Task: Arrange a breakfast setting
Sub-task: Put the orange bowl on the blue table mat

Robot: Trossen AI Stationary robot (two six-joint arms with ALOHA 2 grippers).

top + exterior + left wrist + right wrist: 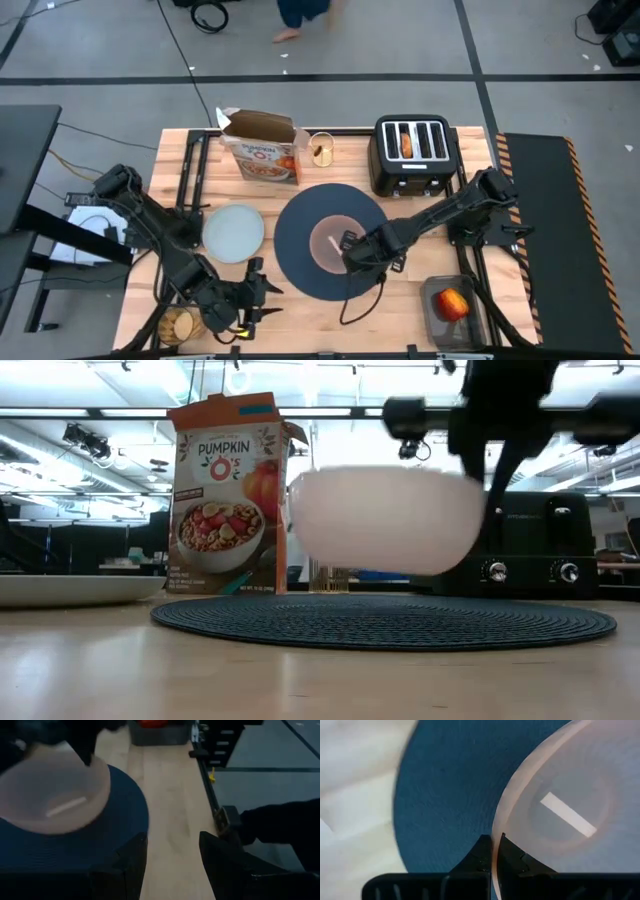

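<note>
Right pincer (494,851) pinching bowl (385,520) rim, bowl aloft over mat (384,622) centre. Left pincer (172,857) spread, moving at 7 o'clock above desk (300,310). Risk: thin rim grip slipping, bowl tipping and dropping, possibly landing off-centre.

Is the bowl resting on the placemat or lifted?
Lifted: the low view shows a gap between the bowl and placemat, its rim pinched by the right gripper.
</note>
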